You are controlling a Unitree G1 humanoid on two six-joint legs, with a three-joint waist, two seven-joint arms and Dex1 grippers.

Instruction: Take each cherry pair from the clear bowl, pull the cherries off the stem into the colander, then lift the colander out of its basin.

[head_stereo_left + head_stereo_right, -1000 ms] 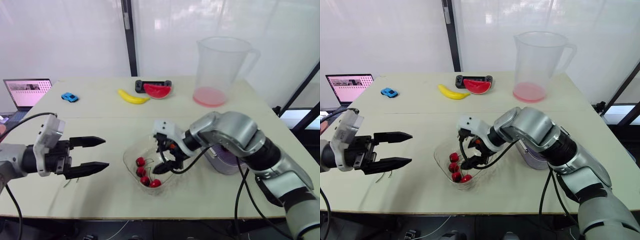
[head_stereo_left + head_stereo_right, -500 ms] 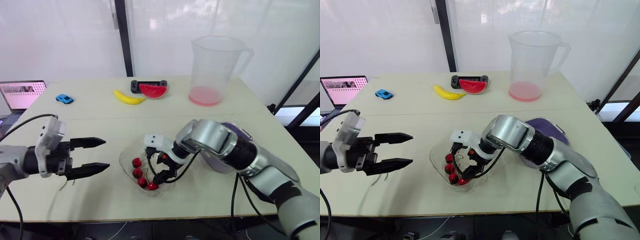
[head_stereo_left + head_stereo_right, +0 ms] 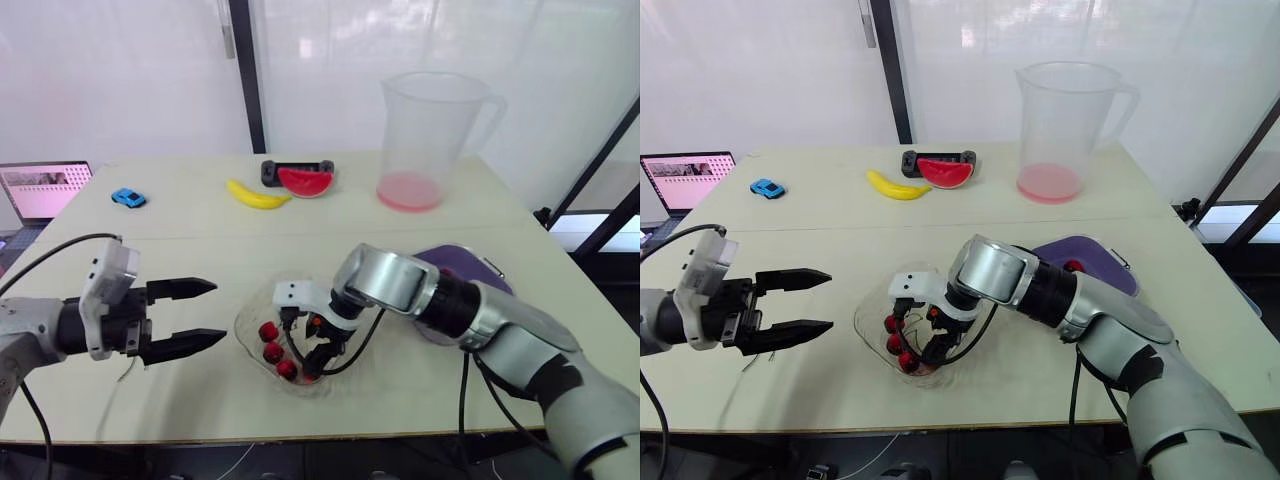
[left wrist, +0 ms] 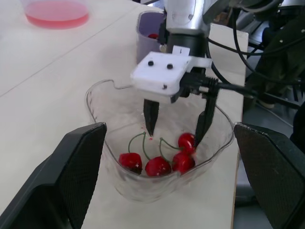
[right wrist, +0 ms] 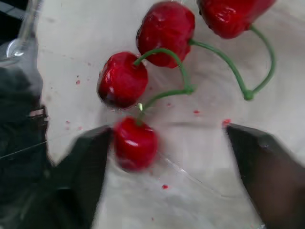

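Stemmed cherries lie in the clear bowl near the pale table's front edge, the right gripper among them, spread wide and seemingly grasping none, the left gripper gaping alongside, white translucent panels behind.

Pale table top with seven items resting on it.

A seam crosses the table from side to side. Far of the seam: a blue toy car toward the left, a banana near the middle, a watermelon slice touching a black handheld device just beside the banana, and a tall clear jug toward the right. Near of the seam: the clear bowl at the centre and the purple basin to its right, the two set apart.
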